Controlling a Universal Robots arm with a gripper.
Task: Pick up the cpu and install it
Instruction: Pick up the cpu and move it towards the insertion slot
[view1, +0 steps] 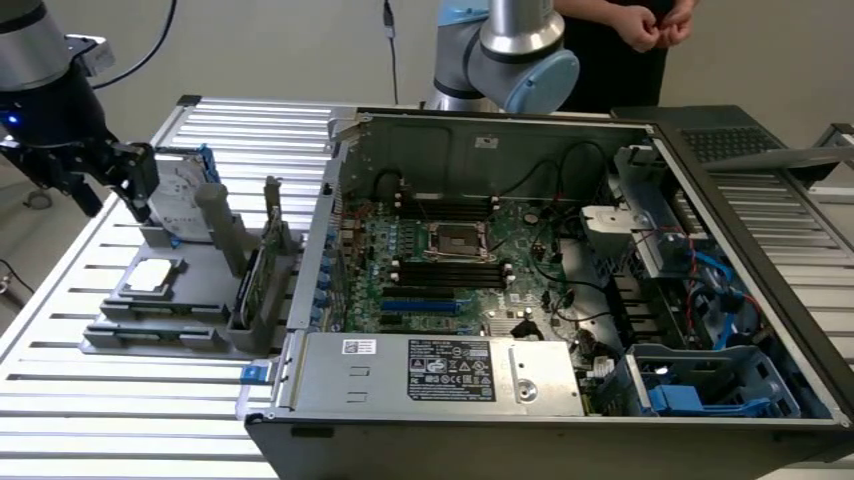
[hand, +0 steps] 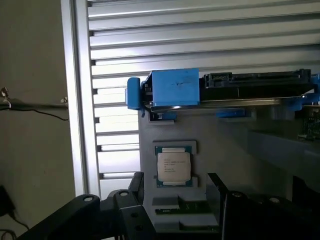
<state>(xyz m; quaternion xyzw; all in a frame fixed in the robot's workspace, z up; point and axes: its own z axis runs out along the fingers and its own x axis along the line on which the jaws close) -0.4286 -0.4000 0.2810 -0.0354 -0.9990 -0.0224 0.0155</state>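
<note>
Cpu (hand: 173, 166) seated flat in grey tray (hand: 235, 165), untouched; gripper (view1: 111, 200) poised above tray, jaws spread wide, empty. Square alignment over chip edges judged essential.

Silver-grey cpu (hand: 173, 167); blue bracket (hand: 172, 87); green motherboard (view1: 514, 235).

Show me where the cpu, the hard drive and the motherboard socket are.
cpu (hand: 173, 167), wrist view, middle of its silver face.
hard drive (hand: 252, 83), wrist view, its dark edge facing the camera.
socket (view1: 458, 241), exterior view, its dark centre.
</note>
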